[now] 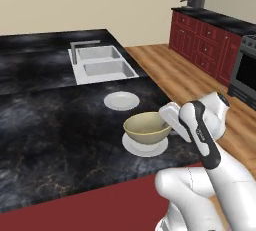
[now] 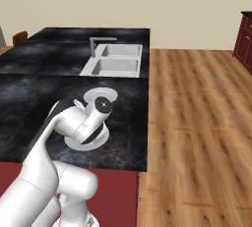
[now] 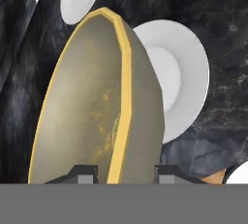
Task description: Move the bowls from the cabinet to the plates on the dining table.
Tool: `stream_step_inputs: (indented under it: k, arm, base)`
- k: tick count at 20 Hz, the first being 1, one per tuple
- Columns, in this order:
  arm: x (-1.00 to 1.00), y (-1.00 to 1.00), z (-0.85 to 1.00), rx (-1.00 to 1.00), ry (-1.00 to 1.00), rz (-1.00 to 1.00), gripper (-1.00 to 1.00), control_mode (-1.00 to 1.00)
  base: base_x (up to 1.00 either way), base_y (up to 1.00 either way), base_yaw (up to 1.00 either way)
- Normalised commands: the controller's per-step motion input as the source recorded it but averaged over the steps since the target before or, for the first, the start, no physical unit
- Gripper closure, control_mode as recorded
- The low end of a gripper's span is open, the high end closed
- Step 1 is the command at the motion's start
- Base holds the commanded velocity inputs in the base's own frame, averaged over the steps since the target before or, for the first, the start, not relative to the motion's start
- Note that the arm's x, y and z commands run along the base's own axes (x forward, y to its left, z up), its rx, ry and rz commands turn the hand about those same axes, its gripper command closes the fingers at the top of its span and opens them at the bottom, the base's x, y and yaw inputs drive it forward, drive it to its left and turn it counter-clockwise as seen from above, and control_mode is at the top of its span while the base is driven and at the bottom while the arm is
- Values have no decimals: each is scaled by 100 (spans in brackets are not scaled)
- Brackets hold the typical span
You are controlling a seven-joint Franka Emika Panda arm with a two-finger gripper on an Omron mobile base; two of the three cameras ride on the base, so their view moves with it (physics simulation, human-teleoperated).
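Right now the gripper (image 3: 123, 172) is clamped on the rim of the olive-tan bowl (image 1: 146, 127), one finger tip inside the wall and one outside, as the hand view shows along its lower edge. In the left base view the bowl sits at centre frame, upright, directly over the nearer plate (image 1: 145, 146) on the dining table (image 1: 55, 125); whether its foot already touches the plate or hangs just above it I cannot tell. A second plate (image 1: 121, 100) lies bare a little higher in that frame, between the bowl and the sink (image 1: 102, 64). In the right base view the arm's wrist covers most of the bowl, and the nearer plate (image 2: 74, 145) peeks out beneath it.

The step in hand looks like setting this bowl down on its plate. To do it well, the bowl should come down level and centred, since the plate is only slightly wider; in the hand view the plate (image 3: 186, 77) shows off to the right of the bowl's wall, so a small check on centring seems wise. Only once the foot rests flat should the jaws part, then lift straight away from the rim so the bowl is not dragged or tipped.
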Motion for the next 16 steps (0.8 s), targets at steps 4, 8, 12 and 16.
stream_step_inputs:
  k: [4,8,12,16]
  arm:
    - [40,0,-29,-3,0,2,100,-100]
    - [47,0,-17,-1,0,2,100,-100]
    - [30,3,-20,-1,0,2,100,-100]
    - [21,13,-17,0,1,2,100,-100]
  base:
    - [0,0,0]
    - [0,0,0]
    - [0,0,0]
    - [0,0,0]
